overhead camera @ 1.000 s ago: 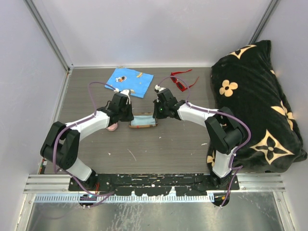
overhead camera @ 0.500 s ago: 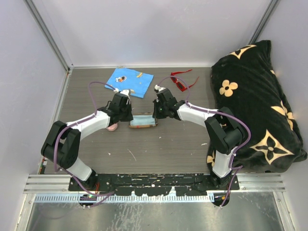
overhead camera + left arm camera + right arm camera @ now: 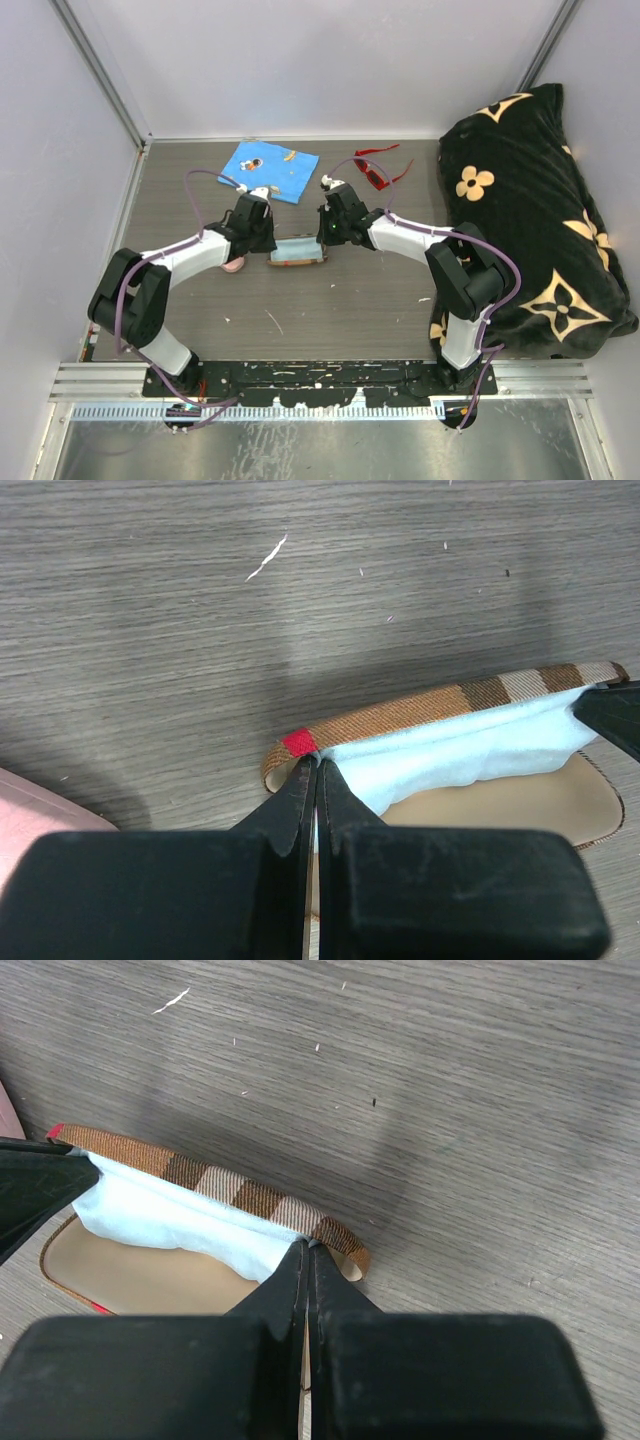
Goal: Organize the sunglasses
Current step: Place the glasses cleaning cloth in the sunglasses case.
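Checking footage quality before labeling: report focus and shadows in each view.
Top view: even light, all sharp, faint shadows under the arms on the table. Left wrist: table grain and case sharp, left gripper body blurred, soft shadow beyond the case. Right wrist: likewise, right gripper blurred, diagonal shadow band on the table.

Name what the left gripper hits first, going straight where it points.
The left gripper pinches the pale blue cloth by its corner, so that first; beyond, probably the grey wooden tabletop.

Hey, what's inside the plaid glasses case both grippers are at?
Inside the plaid case, a pale blue soft cloth shows above a tan inner wall. Whether anything lies beneath the cloth cannot be seen, because the cloth covers it.
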You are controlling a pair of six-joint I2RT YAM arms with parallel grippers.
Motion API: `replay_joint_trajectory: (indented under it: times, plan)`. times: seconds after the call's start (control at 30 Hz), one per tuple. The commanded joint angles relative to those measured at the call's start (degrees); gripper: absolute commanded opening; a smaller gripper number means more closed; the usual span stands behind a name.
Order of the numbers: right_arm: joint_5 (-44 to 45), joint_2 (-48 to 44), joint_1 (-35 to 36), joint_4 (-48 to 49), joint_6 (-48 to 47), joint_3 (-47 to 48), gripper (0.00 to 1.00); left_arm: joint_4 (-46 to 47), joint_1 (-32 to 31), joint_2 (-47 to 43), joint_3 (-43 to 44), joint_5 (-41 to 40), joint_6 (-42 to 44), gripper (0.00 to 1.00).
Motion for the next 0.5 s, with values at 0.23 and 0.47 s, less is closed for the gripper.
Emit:
replay_joint_trajectory:
  times: [0.23, 0.47]
  plan:
    - [1.8, -0.9, -0.7, 2.5, 0.1, 2.3, 0.00, 2.1, 0.3, 1.4, 2.9, -1.7, -1.0, 0.00]
    - [2.0, -0.9, -0.9, 2.5, 0.1, 2.0, 0.00, 1.7, 0.4, 1.3, 4.0, -2.8, -1.0, 0.00]
